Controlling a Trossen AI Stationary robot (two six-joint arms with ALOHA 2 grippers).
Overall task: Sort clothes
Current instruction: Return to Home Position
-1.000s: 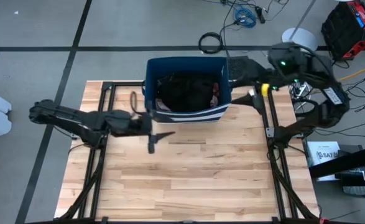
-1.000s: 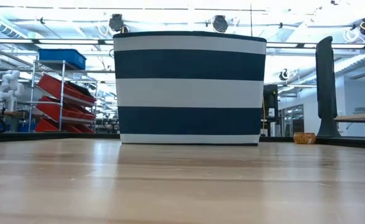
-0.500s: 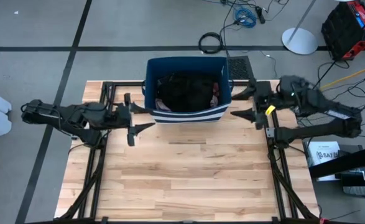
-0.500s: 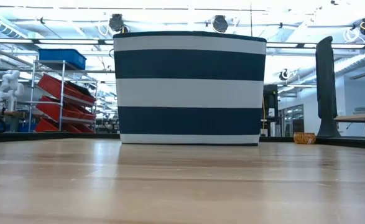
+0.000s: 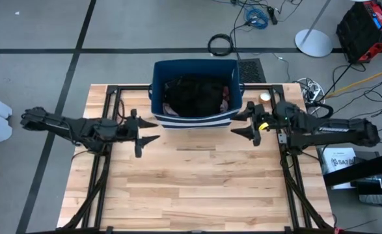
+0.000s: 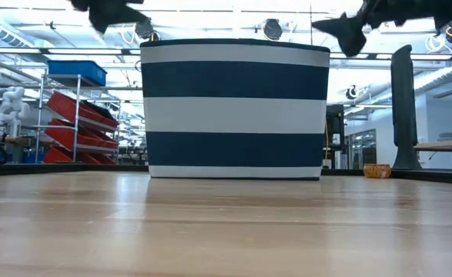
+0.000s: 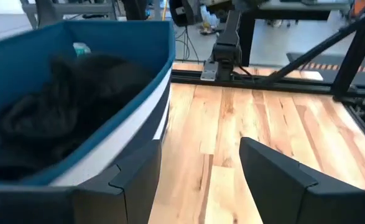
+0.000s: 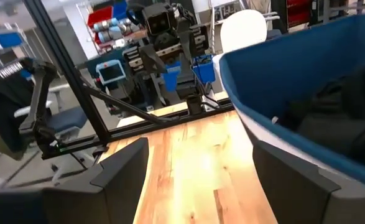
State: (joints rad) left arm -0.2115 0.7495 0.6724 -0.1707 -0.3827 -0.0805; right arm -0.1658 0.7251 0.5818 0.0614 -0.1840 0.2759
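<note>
Clothes sat heaped inside the dark blue striped bin at the upper centre of the high view. A black garment filled most of it, with a sliver of pale pink at the right edge. A small teal scrap showed near the far wall in the left wrist view. No fabric showed on the wooden table in the high or low view, so the sorting looked finished as far as the frames reached. Whether every piece had gone in could not be checked, since the black cloth covered whatever lay beneath it.

The left gripper hung just left of the bin's lower left corner. Its fingers were spread and held nothing, and bare planks showed between them in its wrist view. The right gripper hung just right of the bin's lower right corner, likewise spread and empty. Neither seemed to touch the bin. In the low view they showed only as dark shapes at the upper left and upper right of the frame, about level with the rim. What appeared left was only for the arms to draw back to their resting posture at the table's sides.
</note>
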